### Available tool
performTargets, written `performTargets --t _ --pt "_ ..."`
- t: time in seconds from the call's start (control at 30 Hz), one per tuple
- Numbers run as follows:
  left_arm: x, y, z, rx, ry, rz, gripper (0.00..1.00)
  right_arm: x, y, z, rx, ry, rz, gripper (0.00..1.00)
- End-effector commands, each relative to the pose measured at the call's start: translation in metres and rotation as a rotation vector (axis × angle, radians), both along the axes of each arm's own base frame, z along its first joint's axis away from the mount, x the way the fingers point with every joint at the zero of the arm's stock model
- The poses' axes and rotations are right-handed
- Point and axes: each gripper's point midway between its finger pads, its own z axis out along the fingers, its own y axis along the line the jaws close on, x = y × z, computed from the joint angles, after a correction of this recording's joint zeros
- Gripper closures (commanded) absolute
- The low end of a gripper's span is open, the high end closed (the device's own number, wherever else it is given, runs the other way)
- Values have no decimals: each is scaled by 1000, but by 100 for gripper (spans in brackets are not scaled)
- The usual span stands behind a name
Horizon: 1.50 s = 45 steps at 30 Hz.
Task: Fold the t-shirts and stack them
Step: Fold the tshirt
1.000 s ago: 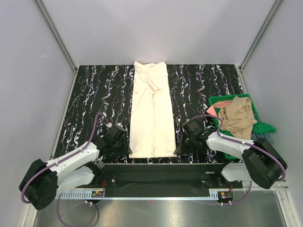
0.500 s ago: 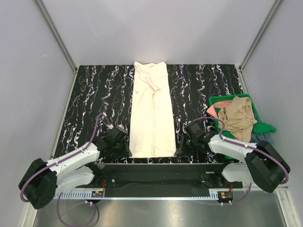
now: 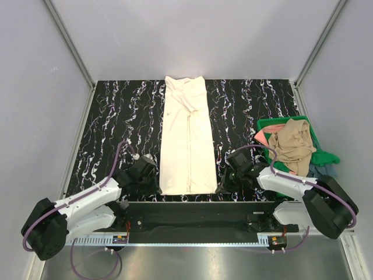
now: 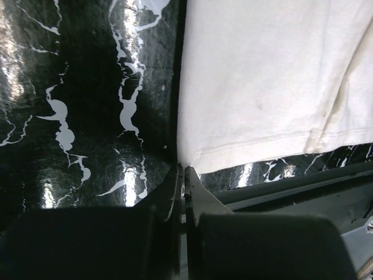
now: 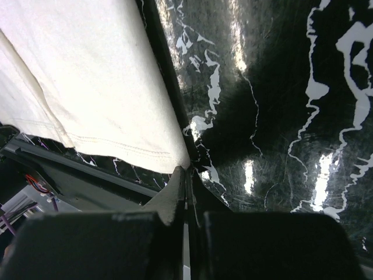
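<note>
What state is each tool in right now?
Left tool: closed on the cream shirt, near-left corner.
Right tool: closed on the cream shirt, near-right corner.

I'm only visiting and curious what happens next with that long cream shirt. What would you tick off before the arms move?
1. Cream t-shirt lies flat as one long strip: ok.
2. Left jaws shut at its near left corner: ok.
3. Right jaws shut at its near right corner: ok.
4. Cloth truly pinched in both jaws: cannot tell. The corners meet the tips, but the hold itself is hidden.
5. Other laundry out of the way: ok. The tan t-shirt is heaped in the green bin, apart from the strip.
</note>
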Motion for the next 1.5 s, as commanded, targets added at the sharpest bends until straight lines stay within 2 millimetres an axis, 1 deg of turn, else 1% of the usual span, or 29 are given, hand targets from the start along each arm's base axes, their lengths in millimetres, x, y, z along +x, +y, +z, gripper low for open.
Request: performTargets --t 0.0,0.07,0.2,0.23,0.27,0.37,0.4,0.47,0.5,0.57,0.63,0.67,0.7,0.73,0.77,0.8,0.83,0.87,0.93,0.97,1.0,1.03,1.07,1.1,1.17,1.23,1.27,1.3,1.47 --pt "3 -17 19 -81 -33 -27 100 0 2 12 3 -47 24 100" --pt "7 -22 25 -103 -48 -30 100 2 4 19 13 -64 29 100" --pt "23 -29 31 -128 -55 -21 100 21 12 35 8 -129 45 100" --pt "26 -31 27 -124 -42 -29 100 23 11 35 -8 -132 51 100" --pt "34 -36 34 -154 -47 -28 100 31 16 39 -20 -152 74 100" --pt "48 -38 37 -138 -52 -43 100 41 23 40 -45 -154 122 100" --pt "61 -40 47 -149 -77 -42 100 51 29 49 -37 -190 145 100" --pt "71 -41 49 -142 -65 -41 100 62 32 55 -44 -208 155 100" --pt "86 -40 60 -147 -93 -23 100 72 35 59 -52 -228 171 100" --pt "100 -34 56 -117 -82 -7 100 85 36 56 -67 -227 185 100" --pt "123 -28 64 -118 -101 15 100 102 41 65 -71 -279 225 100" --pt "128 -29 57 -115 -73 15 100 109 42 66 -78 -293 236 100" --pt "144 -28 66 -124 -94 28 100 121 46 69 -91 -320 262 100" --pt "149 -27 58 -109 -67 20 100 125 45 69 -101 -316 267 100" --pt "156 -28 58 -116 -59 20 100 135 42 70 -111 -321 260 100" --pt "171 -27 67 -125 -77 32 100 148 44 72 -119 -340 271 100" --pt "177 -26 60 -120 -56 35 100 156 43 73 -125 -347 267 100" --pt "190 -27 68 -133 -74 38 100 171 39 74 -135 -346 251 100" --pt "205 -21 63 -133 -58 63 100 185 35 75 -152 -352 253 100" --pt "212 -20 65 -141 -59 66 100 191 34 70 -157 -342 256 100" --pt "227 -17 74 -152 -83 80 100 206 33 79 -154 -374 255 100" --pt "232 -15 70 -149 -65 88 100 212 33 80 -155 -382 258 100" --pt "246 -13 79 -161 -89 99 100 222 35 80 -154 -386 267 100" --pt "252 -12 74 -161 -75 107 100 229 34 80 -155 -388 265 100" --pt "268 -10 85 -187 -95 116 100 242 36 78 -152 -388 275 100" --pt "278 -8 81 -176 -89 128 100 250 34 79 -155 -393 279 100" --pt "288 -6 86 -182 -106 135 100 258 36 80 -156 -405 279 100" --pt "292 -6 76 -182 -84 137 100 262 36 81 -154 -405 276 100" --pt "314 -9 76 -218 -84 123 100 286 29 85 -164 -421 251 100"
